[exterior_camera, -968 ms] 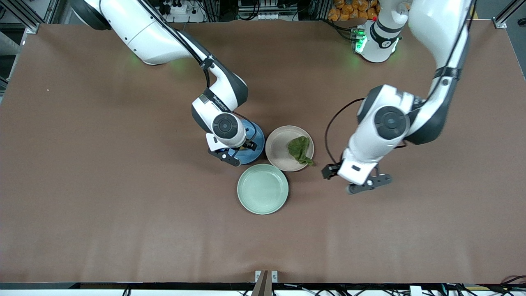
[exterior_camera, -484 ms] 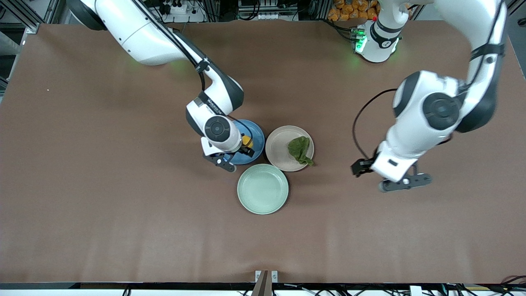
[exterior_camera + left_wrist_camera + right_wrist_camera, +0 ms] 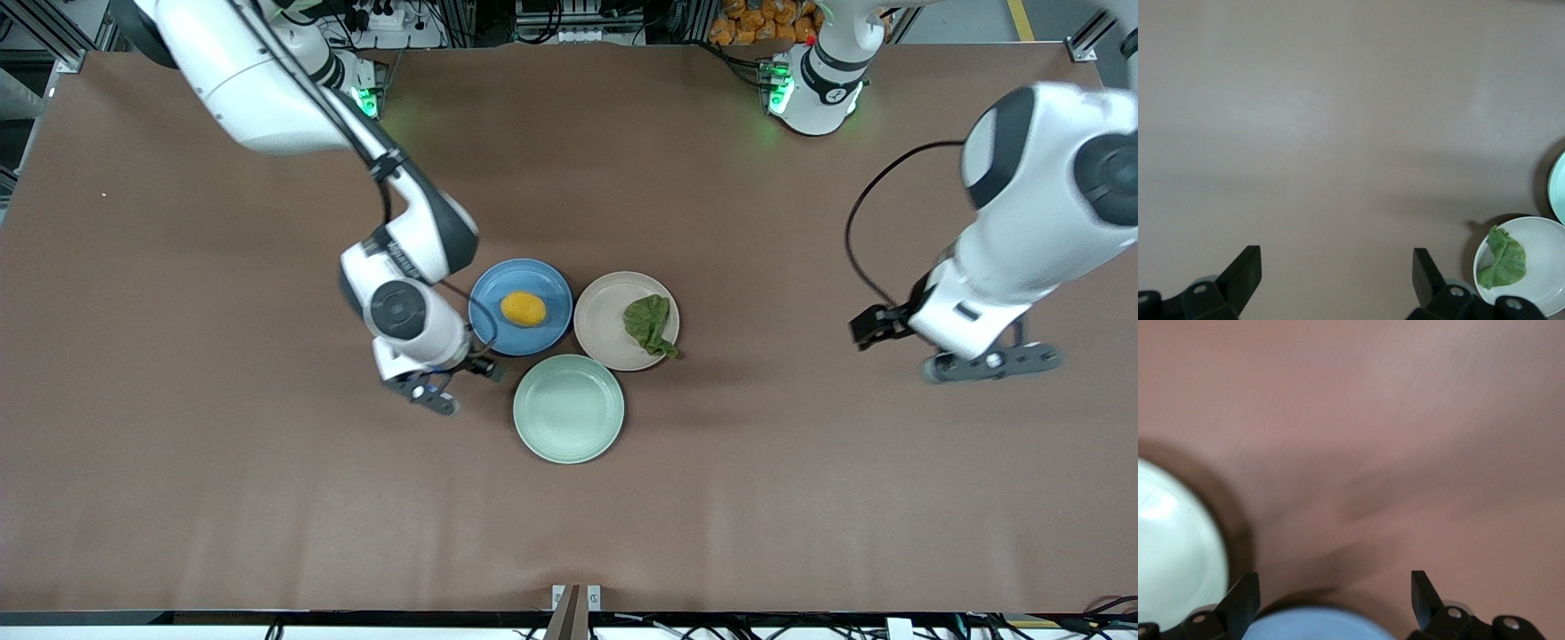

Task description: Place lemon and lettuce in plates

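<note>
Three round matte plates, blue (image 3: 520, 307), beige-pink (image 3: 605, 322) and mint-green (image 3: 568, 409), cluster mid-bench; the brown bench (image 3: 222, 462) lies open around them.

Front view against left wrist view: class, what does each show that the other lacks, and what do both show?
Front view only: the lemon on the blue plate, the right gripper and both arms in part.
Left wrist view only: the left gripper from close, jaws open over bare table.
Both: the lettuce on the beige plate, and the mint-green plate.
</note>
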Action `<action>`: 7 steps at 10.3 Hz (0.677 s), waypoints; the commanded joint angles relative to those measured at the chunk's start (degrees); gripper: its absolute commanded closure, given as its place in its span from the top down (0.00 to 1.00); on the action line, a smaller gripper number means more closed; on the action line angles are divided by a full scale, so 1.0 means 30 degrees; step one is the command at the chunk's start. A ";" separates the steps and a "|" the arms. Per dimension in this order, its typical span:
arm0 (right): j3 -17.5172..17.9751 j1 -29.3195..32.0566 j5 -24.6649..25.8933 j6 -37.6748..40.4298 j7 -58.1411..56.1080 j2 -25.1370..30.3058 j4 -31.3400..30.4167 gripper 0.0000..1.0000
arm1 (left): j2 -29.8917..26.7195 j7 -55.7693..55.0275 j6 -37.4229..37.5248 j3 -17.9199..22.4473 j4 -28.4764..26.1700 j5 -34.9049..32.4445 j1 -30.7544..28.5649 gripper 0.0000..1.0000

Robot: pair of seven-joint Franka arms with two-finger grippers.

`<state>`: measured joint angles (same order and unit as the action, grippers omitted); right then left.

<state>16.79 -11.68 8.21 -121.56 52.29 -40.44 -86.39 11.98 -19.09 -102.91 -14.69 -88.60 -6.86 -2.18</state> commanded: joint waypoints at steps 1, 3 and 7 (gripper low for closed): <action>0.0321 0.1923 0.0428 0.0559 -0.3120 0.0208 -0.0089 1.00 | -0.1907 0.0532 0.1107 -0.0056 -0.0409 0.0410 -0.0415 1.00; 0.0292 0.3213 0.0457 0.0415 -0.5496 0.0120 -0.0293 1.00 | -0.2962 0.0531 0.1956 -0.0143 -0.0438 0.0671 -0.0793 1.00; 0.0233 0.5006 0.0604 -0.0026 -0.8876 0.0410 -0.1404 1.00 | -0.4662 0.0707 0.2984 0.0061 -0.0525 0.1523 -0.1208 1.00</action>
<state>16.51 2.25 8.34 -120.77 26.55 -40.72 -87.71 1.10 -18.92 -95.21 -14.56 -88.69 -3.83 -5.39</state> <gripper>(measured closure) 0.000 0.000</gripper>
